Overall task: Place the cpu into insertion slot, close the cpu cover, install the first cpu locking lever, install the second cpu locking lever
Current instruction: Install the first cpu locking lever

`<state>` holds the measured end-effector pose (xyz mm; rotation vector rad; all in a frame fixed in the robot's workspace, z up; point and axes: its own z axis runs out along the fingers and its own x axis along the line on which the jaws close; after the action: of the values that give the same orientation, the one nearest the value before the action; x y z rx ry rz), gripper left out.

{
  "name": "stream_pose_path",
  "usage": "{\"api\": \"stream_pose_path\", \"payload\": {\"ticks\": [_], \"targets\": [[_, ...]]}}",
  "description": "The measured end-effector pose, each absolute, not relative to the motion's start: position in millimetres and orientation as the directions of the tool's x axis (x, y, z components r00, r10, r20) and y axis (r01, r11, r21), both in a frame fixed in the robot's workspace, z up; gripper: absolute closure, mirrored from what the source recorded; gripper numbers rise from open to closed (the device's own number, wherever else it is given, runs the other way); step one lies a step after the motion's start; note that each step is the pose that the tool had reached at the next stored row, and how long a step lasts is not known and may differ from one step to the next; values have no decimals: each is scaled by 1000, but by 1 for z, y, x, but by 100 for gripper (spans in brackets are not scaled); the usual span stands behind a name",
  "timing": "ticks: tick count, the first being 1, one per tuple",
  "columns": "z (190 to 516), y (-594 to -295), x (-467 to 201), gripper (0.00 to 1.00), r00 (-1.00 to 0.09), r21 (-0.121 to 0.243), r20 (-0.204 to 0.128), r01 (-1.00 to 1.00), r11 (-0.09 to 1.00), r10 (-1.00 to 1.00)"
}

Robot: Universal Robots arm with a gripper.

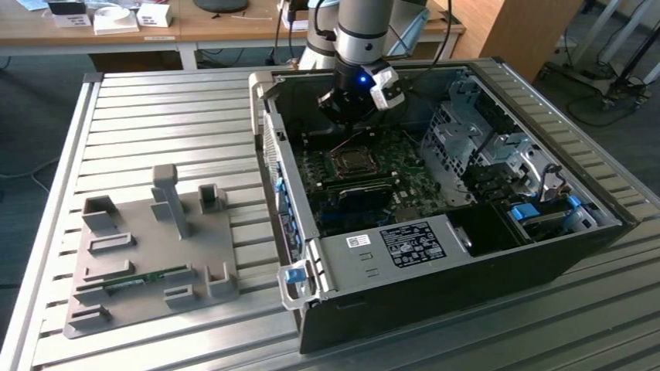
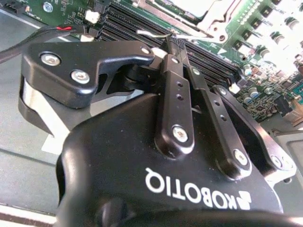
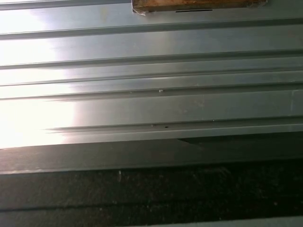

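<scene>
Arm's claw [image 1: 352,110] hanging inside the open computer case [image 1: 443,278]
It's shut, pinching nothing. The insertion slot [image 1: 356,162] sits on the green board [image 1: 415,182] nearby, contents unclear. Ribbed metal desk [image 1: 165,124] underneath.

Claw [image 2: 174,47]: white maker's lettering on its black body, upside down in the second wrist view.
Stickers [image 1: 413,242]: on computer case [image 1: 464,290], print too small to read.
</scene>
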<state>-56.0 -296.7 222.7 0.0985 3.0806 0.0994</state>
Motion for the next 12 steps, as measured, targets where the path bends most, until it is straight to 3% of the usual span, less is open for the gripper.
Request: {"api": "stream_pose_path", "payload": {"ticks": [12], "targets": [[221,-297,-52,90,-996,67,-55,62,996,66]]}}
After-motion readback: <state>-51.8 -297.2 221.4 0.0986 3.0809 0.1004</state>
